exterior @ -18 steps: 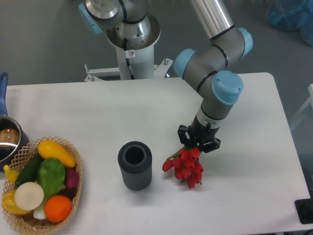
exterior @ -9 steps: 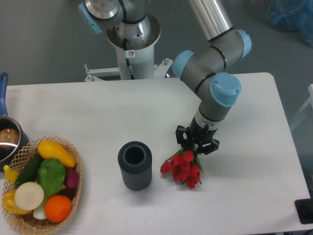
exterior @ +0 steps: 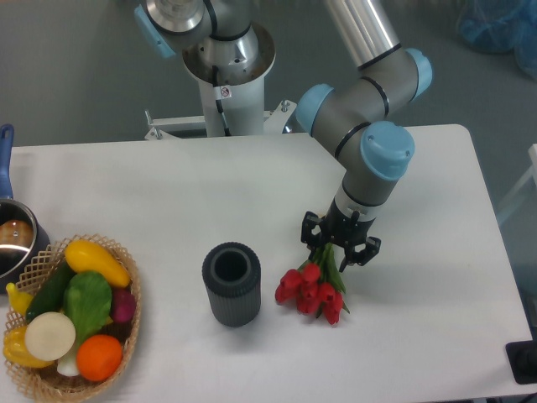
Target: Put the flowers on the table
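The flowers (exterior: pixel 312 293), a bunch of red tulips with green stems, lie on the white table (exterior: pixel 168 193) just right of the dark ribbed vase (exterior: pixel 231 284). Their heads point toward the front edge and their stems run up under my gripper (exterior: pixel 341 246). The gripper hangs straight over the stem ends. Its black jaws look spread, and the bunch has sagged away from them onto the tabletop. The stem ends themselves are hidden beneath the gripper.
A wicker basket (exterior: pixel 126 332) full of vegetables and fruit sits at the front left. A pot (exterior: pixel 13 243) with a blue handle is at the left edge. The robot base (exterior: pixel 226 80) stands behind the table's far edge.
The tulip heads have dropped lower and away from the gripper, showing more green stem. The gripper itself has hardly shifted.
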`<state>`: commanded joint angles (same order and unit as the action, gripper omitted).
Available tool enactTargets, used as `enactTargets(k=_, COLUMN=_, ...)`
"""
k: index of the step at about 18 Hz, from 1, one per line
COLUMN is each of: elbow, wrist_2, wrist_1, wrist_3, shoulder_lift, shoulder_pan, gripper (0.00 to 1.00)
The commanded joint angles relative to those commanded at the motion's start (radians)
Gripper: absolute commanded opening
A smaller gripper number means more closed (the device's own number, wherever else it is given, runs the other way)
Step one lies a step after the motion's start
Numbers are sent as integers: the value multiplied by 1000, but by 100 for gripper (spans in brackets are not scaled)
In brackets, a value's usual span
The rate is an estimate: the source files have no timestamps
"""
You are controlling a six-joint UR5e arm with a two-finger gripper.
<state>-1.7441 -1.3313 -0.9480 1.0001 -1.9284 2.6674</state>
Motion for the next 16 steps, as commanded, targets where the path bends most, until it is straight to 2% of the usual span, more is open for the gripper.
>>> enactTargets(k=4, elbow=3, wrist_2=-19, wrist_1=-6, wrist_3=-2, shoulder_lift=63, shoulder_pan=29, gripper=100)
enactTargets(k=6, elbow=-6, wrist_2=-101, wrist_1=-8, wrist_3=5, shoulder_lift=107, shoulder_pan=29, gripper=100)
enactTargets(k=8, elbow=-6, wrist_2=-199, wrist_1=-8, wrist_3=18, shoulder_lift=126, shoulder_pan=31, gripper=100)
enactTargets(k=10, elbow=-6, wrist_2=-213, wrist_1=-8, wrist_3=40, shoulder_lift=141, shoulder_pan=34, gripper=100)
enactTargets(k=13, elbow=-2, wrist_2=-261, wrist_1=-21, wrist_3=102, shoulder_lift=178, shoulder_pan=52, gripper=100)
enactTargets(k=16, elbow=-2, wrist_2=-281, wrist_1=-54, wrist_3=245, shoulder_lift=236, shoulder_pan=100, gripper=100)
